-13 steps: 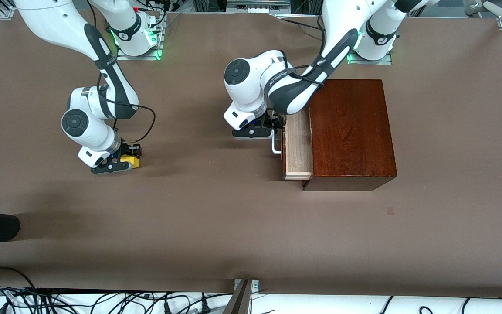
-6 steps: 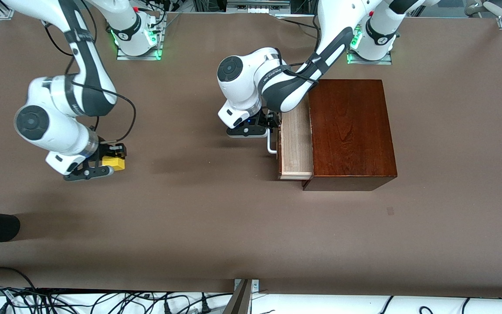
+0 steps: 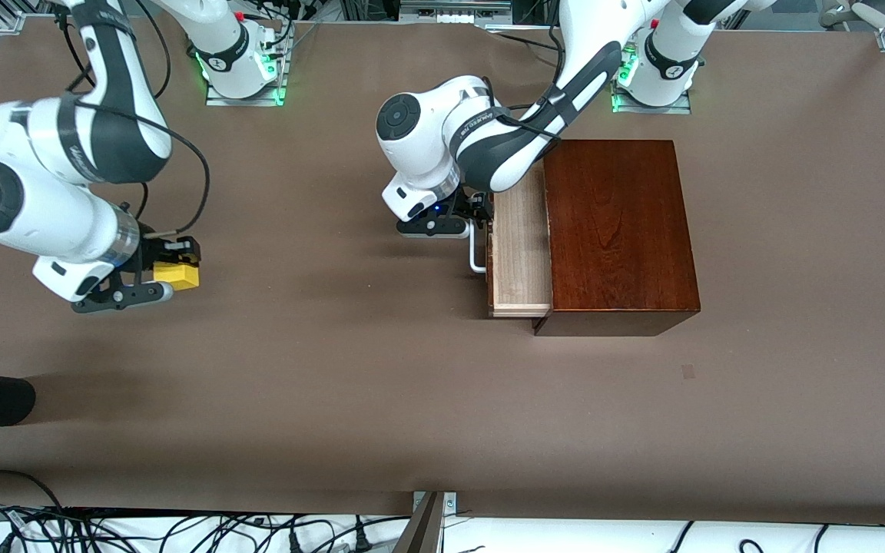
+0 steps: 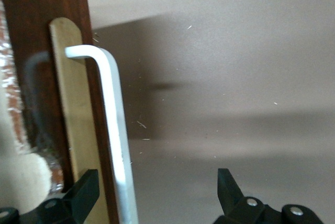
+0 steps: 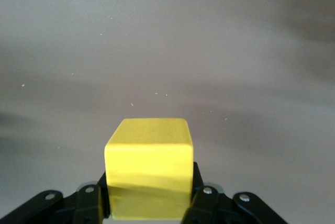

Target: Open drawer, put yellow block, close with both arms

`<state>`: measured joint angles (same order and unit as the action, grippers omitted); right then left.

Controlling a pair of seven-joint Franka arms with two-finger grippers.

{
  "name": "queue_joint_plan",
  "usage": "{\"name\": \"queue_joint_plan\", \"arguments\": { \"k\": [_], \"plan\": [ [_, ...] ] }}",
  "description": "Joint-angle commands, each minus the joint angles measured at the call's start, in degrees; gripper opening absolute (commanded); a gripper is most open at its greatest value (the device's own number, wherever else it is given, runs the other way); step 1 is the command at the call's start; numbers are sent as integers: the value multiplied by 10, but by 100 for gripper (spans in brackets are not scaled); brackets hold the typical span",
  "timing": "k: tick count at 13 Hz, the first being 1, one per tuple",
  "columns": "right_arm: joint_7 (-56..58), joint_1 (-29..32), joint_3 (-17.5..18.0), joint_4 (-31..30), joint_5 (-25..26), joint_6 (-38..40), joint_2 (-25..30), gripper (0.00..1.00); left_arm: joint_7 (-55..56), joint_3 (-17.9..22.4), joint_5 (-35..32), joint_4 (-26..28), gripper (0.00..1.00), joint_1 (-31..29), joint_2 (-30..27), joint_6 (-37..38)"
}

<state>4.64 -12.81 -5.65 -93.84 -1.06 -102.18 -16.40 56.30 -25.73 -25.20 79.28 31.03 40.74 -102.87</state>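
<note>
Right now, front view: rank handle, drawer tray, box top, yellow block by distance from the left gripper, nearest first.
1. Handle: at the left gripper, whose open fingers straddle it.
2. Drawer tray: just past the handle, partly pulled out.
3. Box top: past the tray, toward the left arm's end.
4. Yellow block: held in the right gripper, above the right arm's end.

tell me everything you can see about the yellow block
The yellow block is a small bright yellow cube with smooth matte faces and softly rounded edges. The right claw is shut on it, a finger on each of two opposite sides, holding it level in the air over bare table toward the right arm's end, well away from the drawer.
</note>
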Motion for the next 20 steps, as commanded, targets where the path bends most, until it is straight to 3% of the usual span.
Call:
{"name": "queue_joint_plan", "arguments": {
  "k": [1,4,9,12,16,18,20],
  "plan": [
    [34,3,-2,32,-7,39,3,0,-23,2,13,-11,100,-4,-66,44],
    [35,5,-2,34,-8,42,1,0,-106,2,94,-10,100,-72,-129,83],
    [30,0,6,35,-11,44,1,0,-273,1,172,-11,100,-204,-207,141],
    [42,0,32,46,-49,44,0,0,-406,2,188,-11,100,-308,-232,172],
    [92,-6,91,60,-48,43,-3,0,-464,9,189,-40,100,-373,-240,179],
    [89,-36,123,67,-41,35,-17,0,-468,77,207,-9,100,-357,-285,169],
    [88,-89,124,120,-38,26,-58,0,-478,165,256,56,100,-324,-340,149]
  ]
}}
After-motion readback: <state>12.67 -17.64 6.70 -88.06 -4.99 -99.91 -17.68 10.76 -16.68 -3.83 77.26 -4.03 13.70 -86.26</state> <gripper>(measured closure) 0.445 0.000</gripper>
